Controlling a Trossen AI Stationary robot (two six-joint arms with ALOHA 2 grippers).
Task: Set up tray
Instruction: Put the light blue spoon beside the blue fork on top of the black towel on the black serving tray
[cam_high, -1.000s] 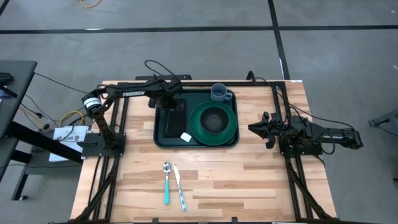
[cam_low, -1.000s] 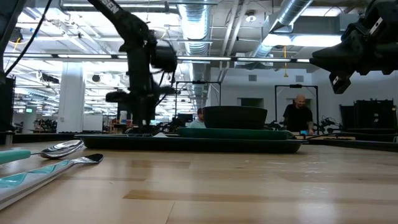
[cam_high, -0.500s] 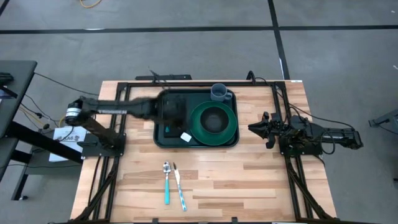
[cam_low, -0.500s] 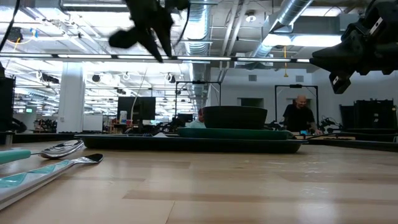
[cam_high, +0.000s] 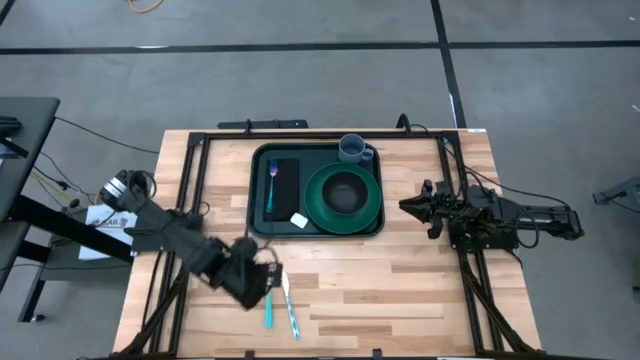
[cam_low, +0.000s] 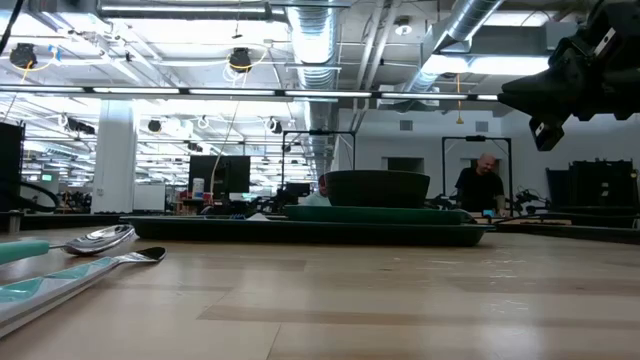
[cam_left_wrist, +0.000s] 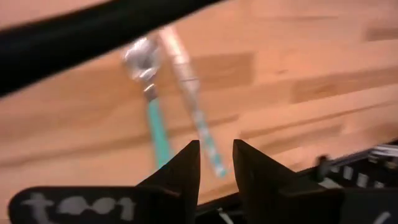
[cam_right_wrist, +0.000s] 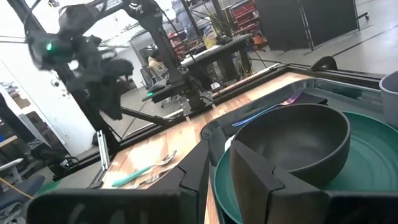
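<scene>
Spoon (cam_high: 268, 290) and knife (cam_high: 288, 303) are laid side by side near the front table edge, touching nothing else. Left gripper (cam_high: 258, 282) is moving well above them, fingers (cam_left_wrist: 181, 171) set to a narrow gap, nothing held. Farther back, the tray (cam_high: 257, 221) is loaded with a fork (cam_high: 271, 184), green plate (cam_high: 372, 208), dark bowl (cam_high: 343, 193) and grey cup (cam_high: 353, 149). Right gripper (cam_high: 411, 206) is parked beside the tray's right rim, narrowly gapped, empty.
</scene>
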